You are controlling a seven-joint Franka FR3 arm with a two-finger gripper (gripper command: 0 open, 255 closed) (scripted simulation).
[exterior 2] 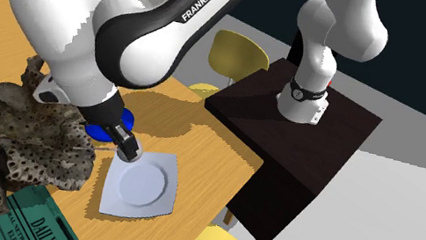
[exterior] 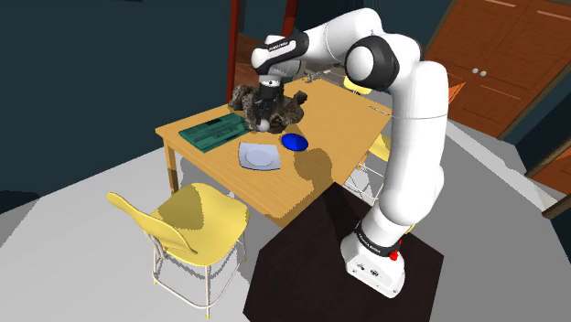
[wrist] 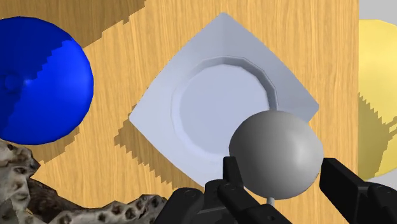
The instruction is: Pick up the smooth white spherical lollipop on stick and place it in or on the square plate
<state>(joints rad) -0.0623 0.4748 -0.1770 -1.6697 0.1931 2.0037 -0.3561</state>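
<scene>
Shoulder, second exterior and wrist views of one moment. The black gripper (exterior: 264, 120) was clamped on the lollipop (wrist: 277, 153), a smooth grey-white sphere. Both fingers (wrist: 232, 178) pressed its sides, and its thin stick ran down between them. The lollipop was held above the wooden table (exterior: 274, 187). In the shoulder view the square plate (exterior: 259, 155) lay at 6 o'clock from the gripper, with a blue bowl (exterior: 294, 142) at the plate's 2 o'clock. A green newspaper (exterior: 212, 131) lay at its 10 o'clock and a mottled brown lump (exterior: 284, 102) at its 12 o'clock. In the second exterior view the plate lay at 5 o'clock from the gripper. A yellow chair (exterior: 194, 220) stood at the table's 7 o'clock in the shoulder view.
</scene>
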